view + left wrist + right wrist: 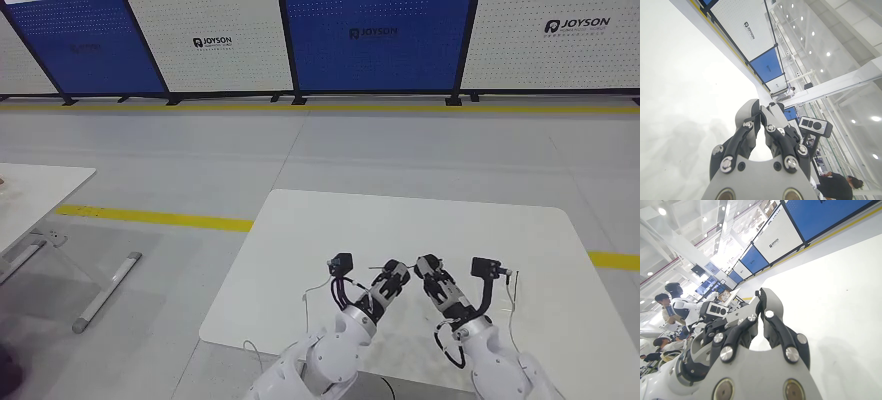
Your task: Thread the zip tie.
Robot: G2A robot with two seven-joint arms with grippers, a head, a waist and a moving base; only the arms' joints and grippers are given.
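My two grippers meet tip to tip well above the near part of the white table (420, 220). The left gripper (397, 272) (760, 108) is shut on a thin black zip tie (751, 119), whose strap crosses the pad of one finger. The right gripper (428, 268) (759, 296) is shut too, and a small black end of the zip tie (757, 293) sticks out at its fingertip. In the left wrist view the right gripper's fingers (775, 111) stand just behind my own. How far the strap runs between the two grippers is hidden.
The table's far half and both sides lie bare around the arms. Another white table (40, 190) stands off to the left across the floor. A yellow floor line (150, 217) and blue and white panels (380, 45) lie beyond.
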